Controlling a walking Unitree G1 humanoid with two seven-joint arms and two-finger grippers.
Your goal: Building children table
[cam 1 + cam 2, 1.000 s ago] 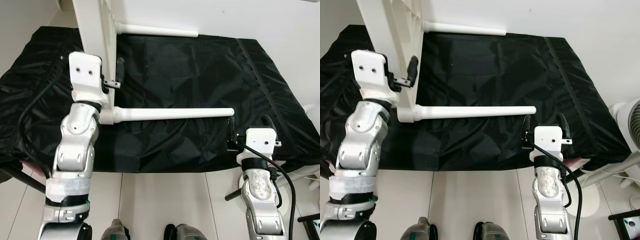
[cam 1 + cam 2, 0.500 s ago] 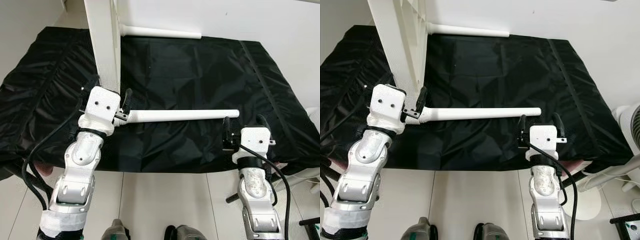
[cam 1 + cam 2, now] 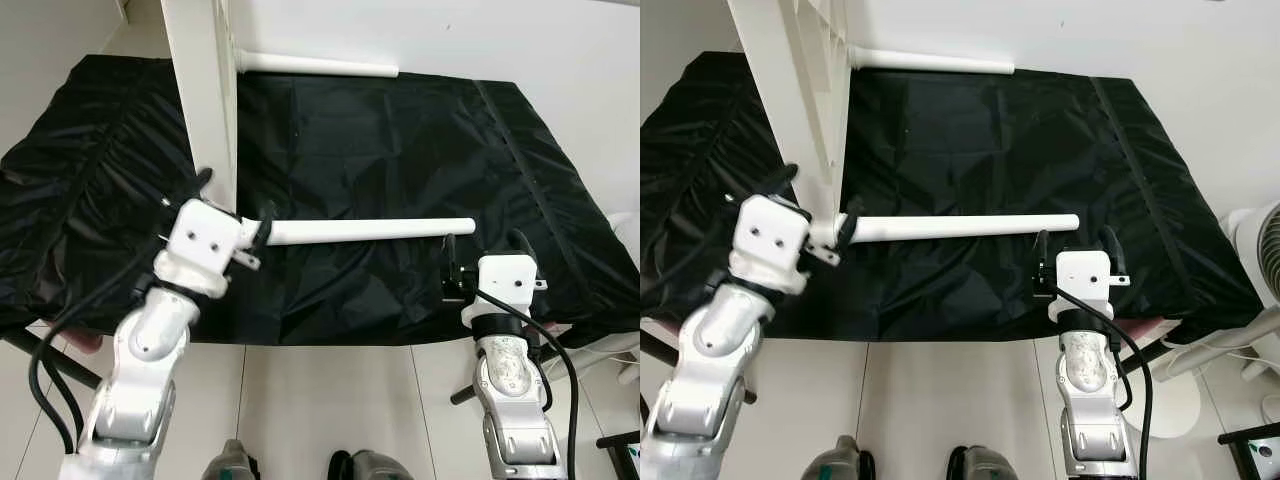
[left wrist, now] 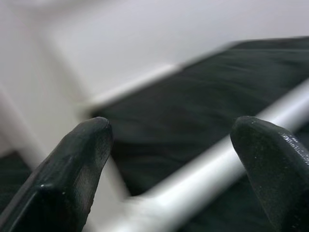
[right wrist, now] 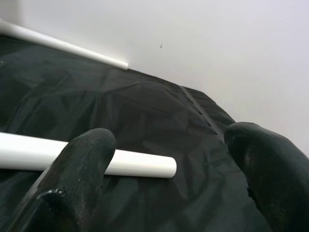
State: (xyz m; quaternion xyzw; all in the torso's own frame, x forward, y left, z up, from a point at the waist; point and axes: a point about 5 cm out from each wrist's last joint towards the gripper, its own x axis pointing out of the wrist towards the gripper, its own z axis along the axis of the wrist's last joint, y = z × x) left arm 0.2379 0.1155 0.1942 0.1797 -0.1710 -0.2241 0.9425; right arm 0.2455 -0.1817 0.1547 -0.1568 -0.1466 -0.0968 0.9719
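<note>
Standing on edge: white tabletop panel [image 3: 205,95], upright at the robot's left on the black cloth [image 3: 400,150], its upper part running out of frame.
Near leg: white tube [image 3: 370,230], fixed at the panel's lower corner and lying roughly level across the cloth toward the robot's right; its free end stops just short of the right gripper.
Far leg: second white tube [image 3: 320,66], jutting from the panel along the cloth's back edge, close to the white wall [image 3: 480,40].
Left gripper [image 3: 232,215]: fingers apart, straddling the joint where near leg meets panel; contact cannot be told.
Right gripper [image 3: 480,255]: fingers spread wide, empty, at the cloth's front edge.
Open room: bare cloth between the two legs and to the right of both.
Front edge: cloth drops to pale floor tiles [image 3: 330,390].
</note>
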